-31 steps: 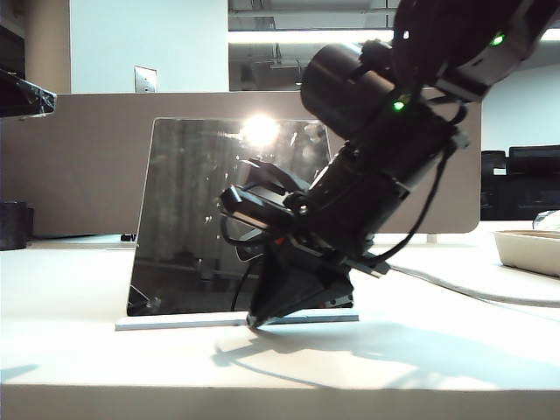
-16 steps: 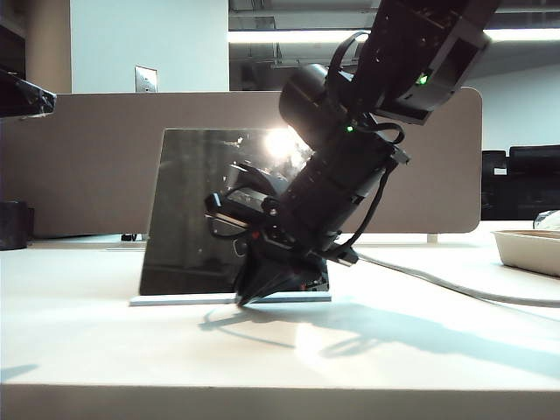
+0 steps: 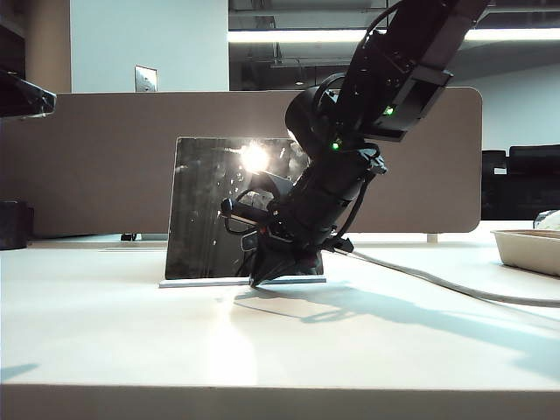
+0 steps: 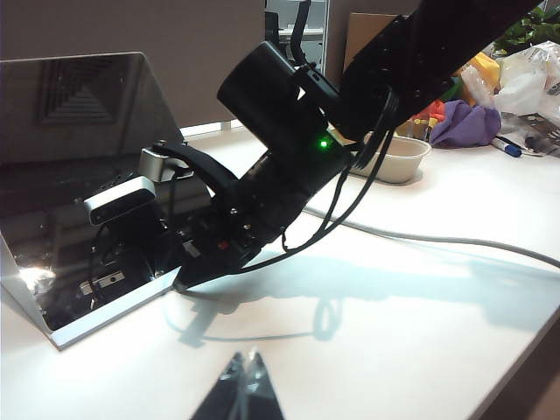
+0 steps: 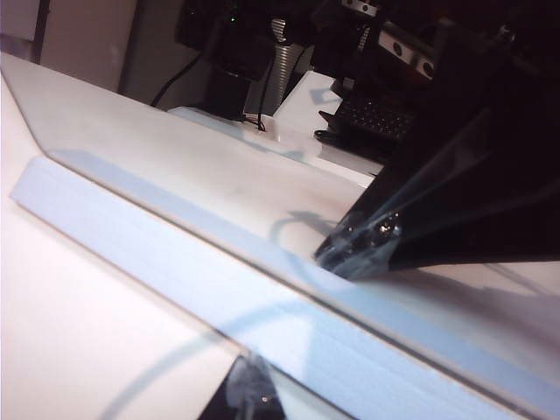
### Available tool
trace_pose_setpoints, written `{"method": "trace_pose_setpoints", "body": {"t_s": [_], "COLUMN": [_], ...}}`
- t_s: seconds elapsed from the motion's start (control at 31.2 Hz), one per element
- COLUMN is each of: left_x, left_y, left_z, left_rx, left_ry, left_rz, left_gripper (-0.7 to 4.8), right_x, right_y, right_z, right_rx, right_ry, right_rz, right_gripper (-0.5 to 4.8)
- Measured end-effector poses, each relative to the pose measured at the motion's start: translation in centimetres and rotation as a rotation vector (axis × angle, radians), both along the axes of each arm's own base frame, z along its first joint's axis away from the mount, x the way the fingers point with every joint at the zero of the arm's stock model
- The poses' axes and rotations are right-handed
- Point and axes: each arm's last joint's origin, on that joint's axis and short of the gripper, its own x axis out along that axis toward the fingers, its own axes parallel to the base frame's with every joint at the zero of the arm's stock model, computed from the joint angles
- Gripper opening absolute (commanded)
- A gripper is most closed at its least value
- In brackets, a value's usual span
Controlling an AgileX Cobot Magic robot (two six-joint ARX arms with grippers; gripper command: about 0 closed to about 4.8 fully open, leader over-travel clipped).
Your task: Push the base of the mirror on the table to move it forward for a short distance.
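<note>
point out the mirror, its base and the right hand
mirror (image 3: 206,206), exterior view, bare dark glass left of the arm
base of the mirror (image 3: 197,282), exterior view, left part of the white slab's front edge
right hand (image 3: 256,282), exterior view, shut fingertips at the base's front edge

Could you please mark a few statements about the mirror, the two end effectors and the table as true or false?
1. The right end effector has its tip down at the thin white rectangular base of the dark glass mirror. True.
2. The mirror lies flat on the white table. False: it stands on its base, leaning back.
3. The left end effector is gripping the mirror. False: it hangs apart from it, fingers together, holding nothing.
4. A shallow beige tray sits at the table's far right. True.
5. The right end effector holds the tray. False: it is at the mirror's base.
</note>
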Motion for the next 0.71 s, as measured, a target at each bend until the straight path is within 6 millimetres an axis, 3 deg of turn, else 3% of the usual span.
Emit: {"method": "trace_pose_setpoints", "body": {"t_s": [0.42, 0.71], "left_x": [0.0, 0.0], "left_y": [0.0, 0.0], "left_z": [0.0, 0.0], "left_rx": [0.0, 0.0], "left_ry": [0.0, 0.0], "left_rz": [0.0, 0.0], "left_gripper": [-0.01, -0.01], "right_x": [2.0, 3.8], "right_y": [-1.6, -0.9], "right_z": [-0.2, 0.1], "right_rx": [0.016, 0.048], "right_ry": [-0.048, -0.071], "right_rz": [-0.049, -0.059], "right_gripper": [-0.06, -0.06]}}
